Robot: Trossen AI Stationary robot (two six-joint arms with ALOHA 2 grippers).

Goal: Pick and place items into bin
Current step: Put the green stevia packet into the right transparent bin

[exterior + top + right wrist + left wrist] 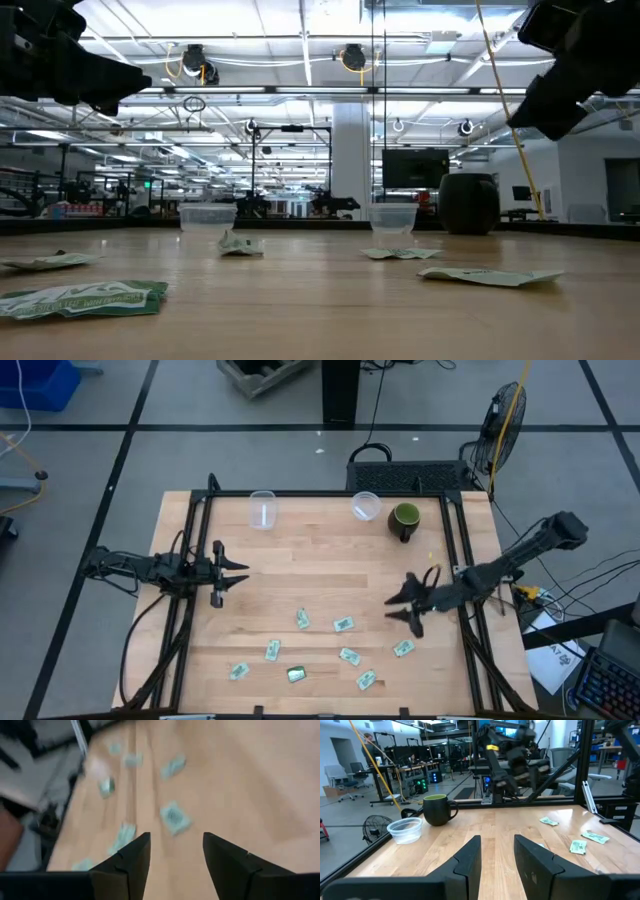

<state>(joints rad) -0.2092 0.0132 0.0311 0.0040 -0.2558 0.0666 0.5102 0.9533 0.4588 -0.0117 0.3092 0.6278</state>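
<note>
Right claw (408,607) (fingers spread, empty) hovers just beside the packets (344,624).

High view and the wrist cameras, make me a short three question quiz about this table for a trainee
1. True or false: the right gripper already holds a packet.
2. How many packets lie on the table in the high view?
3. The green mug stands: A) at the far edge, right of the two clear cups B) among the packets C) under the left gripper

Key: 1 false, its open fingers are empty. 2 eight, including the darker green packet. 3 A.
</note>
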